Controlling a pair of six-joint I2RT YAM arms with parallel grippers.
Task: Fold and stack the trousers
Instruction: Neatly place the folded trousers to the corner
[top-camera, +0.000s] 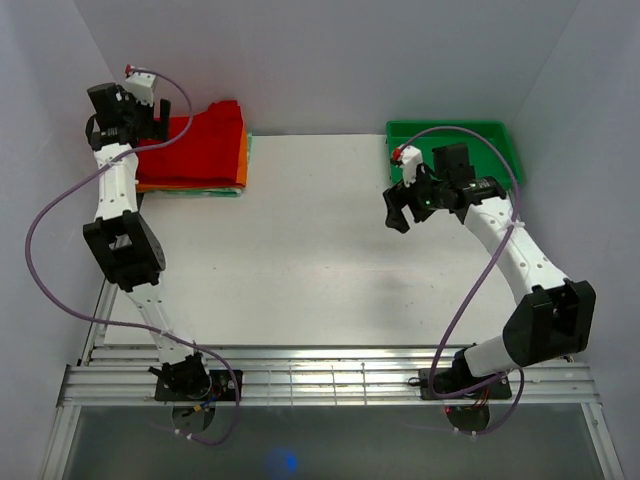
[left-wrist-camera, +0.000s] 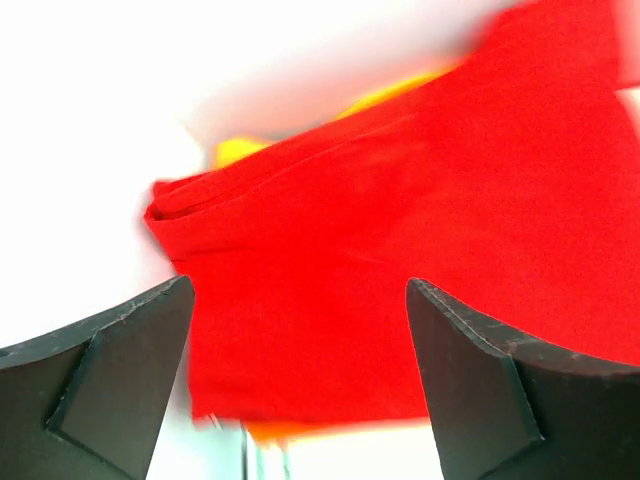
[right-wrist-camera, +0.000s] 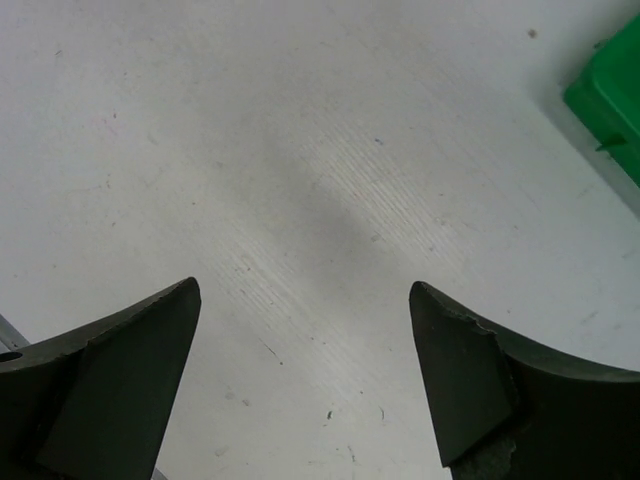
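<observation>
Red soft cloth, the trousers (top-camera: 205, 140) lay folded on top of a small pile at the far left corner of the tabletop (top-camera: 320, 250). Under them was an orange garment (top-camera: 241, 165), whose edge stuck out on the right side of the pile. The left fingers (left-wrist-camera: 110, 380) hung over the trousers, spread wide and holding nothing. The right fingers (right-wrist-camera: 110, 380) were also spread wide and empty, above bare tabletop near a green tray (top-camera: 500, 140), well apart from the pile.

I judged that the trousers would be light and limp, so they would sag and could come unfolded if somebody lifted them by one layer only. The cloth also seemed a little smooth, so it might slide on the garment below. A better hold would be at the thick folded edge, pinching all layers together.

Several things were hard to see. From above, the left arm covered the left part of the pile. The left wrist view was blurred, so I could not tell how many layers there were, or whether the fingers touched the cloth. No white stripe was visible.
</observation>
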